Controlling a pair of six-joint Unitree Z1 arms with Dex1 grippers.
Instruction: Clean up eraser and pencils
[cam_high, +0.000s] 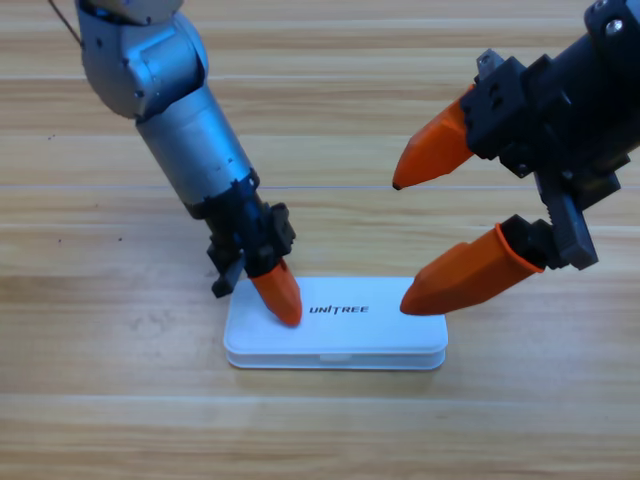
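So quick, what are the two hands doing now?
Left hand: pressing on the case lid; its jaws are closed.
Right hand: open, holding nothing, lower tip over the case.

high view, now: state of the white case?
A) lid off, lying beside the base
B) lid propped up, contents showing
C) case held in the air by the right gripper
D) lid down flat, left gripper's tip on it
D: the white case lies shut on the table, no contents showing, with the left gripper pressing on the lid's left end; the right gripper is open, its lower jaw over the lid's right end.
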